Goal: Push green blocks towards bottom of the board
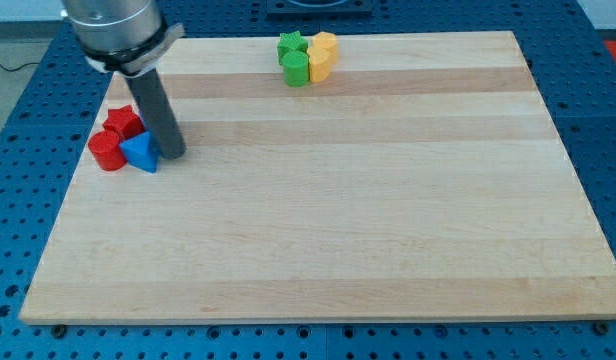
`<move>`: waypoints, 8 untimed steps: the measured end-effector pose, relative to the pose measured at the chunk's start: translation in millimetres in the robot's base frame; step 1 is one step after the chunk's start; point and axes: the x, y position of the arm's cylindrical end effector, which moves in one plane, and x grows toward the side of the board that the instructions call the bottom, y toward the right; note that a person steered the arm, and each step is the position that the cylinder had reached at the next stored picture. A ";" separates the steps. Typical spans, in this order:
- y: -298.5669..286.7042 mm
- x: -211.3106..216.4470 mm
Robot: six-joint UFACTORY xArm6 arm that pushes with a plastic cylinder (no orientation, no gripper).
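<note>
Two green blocks sit at the view's top, a little left of centre: a green star-shaped block [291,44] and a green cylinder [295,69] just below it. They touch two yellow blocks [322,55] on their right. My tip [172,153] rests on the board at the view's left, far from the green blocks and right beside a blue triangular block [141,151].
A red star-shaped block [123,123] and a red cylinder [105,152] sit left of the blue triangle, near the board's left edge. The wooden board [338,220] lies on a blue perforated table [598,120].
</note>
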 end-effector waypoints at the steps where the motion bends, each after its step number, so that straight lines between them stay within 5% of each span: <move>1: 84.8 0.9; 3: 235.2 -2.5; 4: 293.7 -44.3; 7: 307.5 -221.2; 8: 300.7 -225.3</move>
